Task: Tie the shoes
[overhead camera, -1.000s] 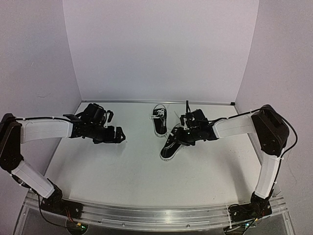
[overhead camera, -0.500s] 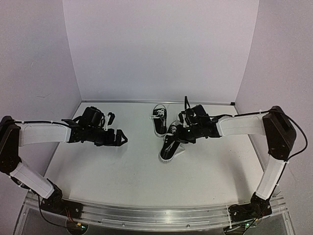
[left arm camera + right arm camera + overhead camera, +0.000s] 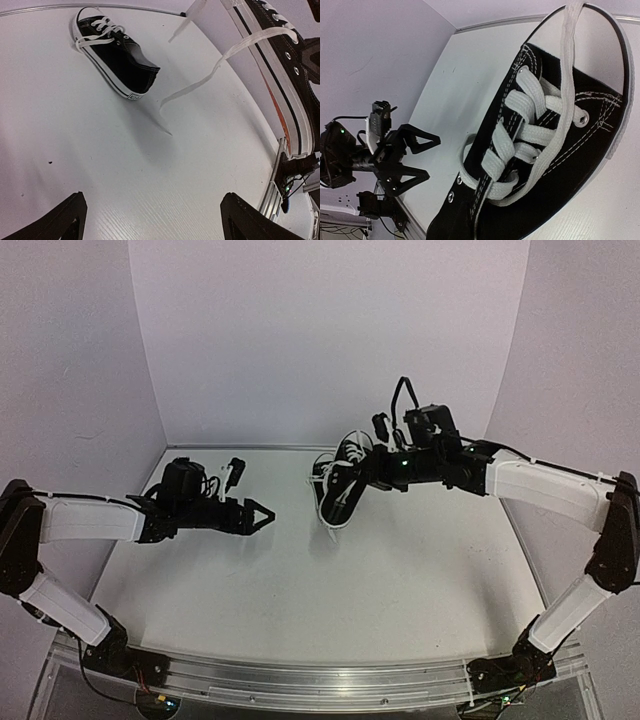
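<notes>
My right gripper (image 3: 378,468) holds one black shoe (image 3: 340,492) off the table, tilted with its toe toward the back. That shoe fills the right wrist view (image 3: 560,150), with crossed white laces and one loose lace running up over the toe; my own fingers are hidden there. In the left wrist view it hangs at the right (image 3: 295,85), a loose lace (image 3: 225,55) dangling from it. The other shoe (image 3: 112,50) lies on the table further back, partly hidden in the top view (image 3: 320,468). My left gripper (image 3: 266,515) is open and empty left of the shoes, and shows as such in both wrist views (image 3: 152,200) (image 3: 431,157).
White walls close in the table at the back and both sides. An aluminium rail (image 3: 320,680) runs along the near edge and also shows in the left wrist view (image 3: 275,185). A black cable loop (image 3: 400,395) rises above the right wrist.
</notes>
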Tool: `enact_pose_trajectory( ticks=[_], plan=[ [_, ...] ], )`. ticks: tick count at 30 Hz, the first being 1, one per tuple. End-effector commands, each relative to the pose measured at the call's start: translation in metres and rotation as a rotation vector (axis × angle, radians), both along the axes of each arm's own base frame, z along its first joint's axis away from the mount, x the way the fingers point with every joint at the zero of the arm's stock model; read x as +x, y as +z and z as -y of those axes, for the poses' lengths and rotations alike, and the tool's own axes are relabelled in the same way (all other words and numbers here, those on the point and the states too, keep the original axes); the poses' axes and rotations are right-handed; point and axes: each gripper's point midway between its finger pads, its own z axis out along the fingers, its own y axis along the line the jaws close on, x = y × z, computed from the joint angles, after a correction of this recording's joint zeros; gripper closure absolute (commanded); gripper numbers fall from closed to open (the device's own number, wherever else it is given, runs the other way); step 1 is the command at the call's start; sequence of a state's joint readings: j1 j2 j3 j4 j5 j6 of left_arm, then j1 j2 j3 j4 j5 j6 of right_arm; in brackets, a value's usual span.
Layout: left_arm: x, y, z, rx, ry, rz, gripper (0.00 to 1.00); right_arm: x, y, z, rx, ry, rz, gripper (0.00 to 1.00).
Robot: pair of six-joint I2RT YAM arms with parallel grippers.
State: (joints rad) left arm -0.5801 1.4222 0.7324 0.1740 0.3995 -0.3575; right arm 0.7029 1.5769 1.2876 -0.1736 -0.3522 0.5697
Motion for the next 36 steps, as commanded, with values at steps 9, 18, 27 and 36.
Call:
enact_pose_trajectory(
  ticks=[9,18,27,36],
  plan=[
    [-0.028,0.040,0.053,-0.177,-0.249,0.396,0.09,-0.021,0.123,-0.013,0.192,0.084,0.189,1.00],
    [-0.018,0.024,0.079,-0.163,-0.265,0.448,0.12,-0.037,0.149,-0.031,0.246,0.132,0.207,1.00],
    [-0.009,0.012,0.096,-0.149,-0.273,0.477,0.19,-0.053,0.167,-0.043,0.280,0.169,0.218,1.00],
    [0.000,0.019,0.091,-0.155,-0.210,0.531,0.48,-0.062,0.174,-0.050,0.301,0.195,0.215,1.00]
  ],
)
